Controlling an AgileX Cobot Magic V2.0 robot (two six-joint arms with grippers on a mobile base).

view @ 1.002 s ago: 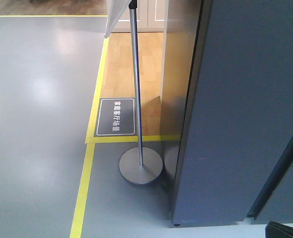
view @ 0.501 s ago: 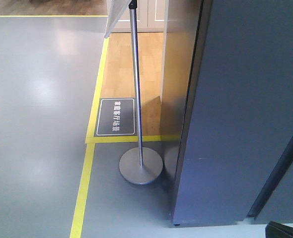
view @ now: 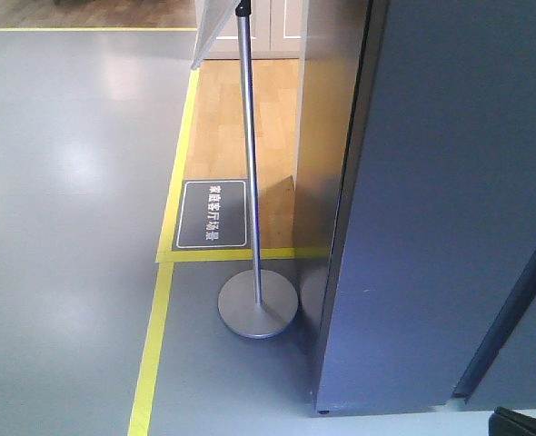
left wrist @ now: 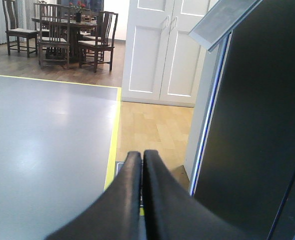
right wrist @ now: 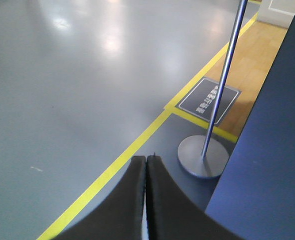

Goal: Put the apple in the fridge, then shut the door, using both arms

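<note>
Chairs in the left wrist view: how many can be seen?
3 clearly: one chair at far left, one before the dining table, one at its right. More may be hidden.

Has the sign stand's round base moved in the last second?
No. The round base sits where it was, just below the yellow tape line and beside the fridge.

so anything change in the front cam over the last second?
Almost nothing. The dark object at the bottom right corner sits slightly lower in frame; what it is can't be told. The fridge, the stand, the floor sign and the yellow tape are where they were. No apple in view.
</note>
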